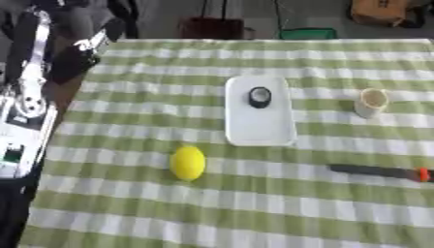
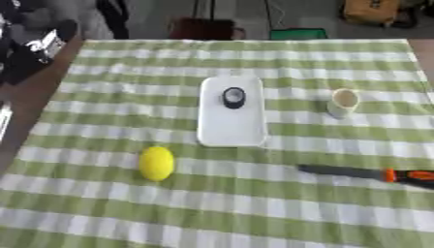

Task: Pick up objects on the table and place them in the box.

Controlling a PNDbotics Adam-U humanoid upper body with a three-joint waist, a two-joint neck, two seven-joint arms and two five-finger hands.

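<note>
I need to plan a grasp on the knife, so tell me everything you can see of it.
The knife lies flat on the green-and-white checked tablecloth near the table's right edge, apart from everything else. Its dark blade points left, towards the yellow ball; an orange band joins it to a dark handle that runs out of the picture on the right. It lies nearly level across the view, the handle end slightly nearer. The blade looks dull, not shiny. Nothing touches it, and no hand is near.

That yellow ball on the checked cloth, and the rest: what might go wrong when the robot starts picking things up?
The yellow ball is round and lies free on the cloth, so a nudge could roll it away. The knife lies flat near the table's right edge, hard to get fingers under. The cup stands upright and could tip.
</note>
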